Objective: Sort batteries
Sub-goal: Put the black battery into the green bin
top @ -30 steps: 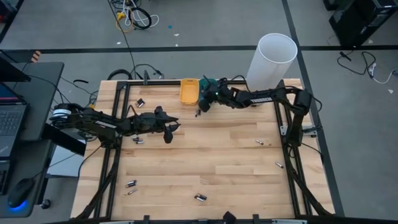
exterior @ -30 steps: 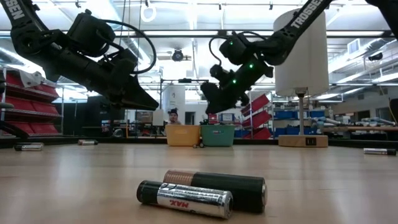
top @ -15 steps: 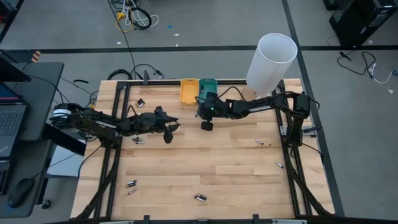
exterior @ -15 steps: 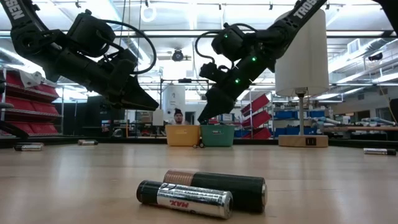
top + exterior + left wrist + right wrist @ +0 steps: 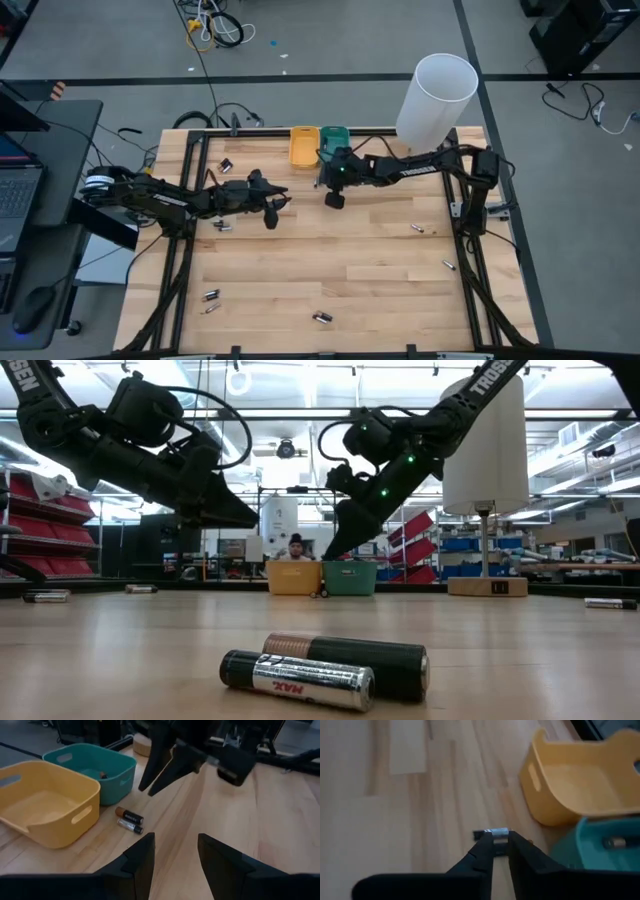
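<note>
A: Dark fingers of the right end effector stand nearly closed, a narrow gap between them, tips pointing down at two batteries lying side by side on the wooden desk. Whether it grips one, I cannot tell

B: And beyond it?

A: A teal tray with a battery inside, a yellow tray touching it. The left end effector hovers open and empty, facing them; other batteries lie scattered mostly in close pairs
</note>
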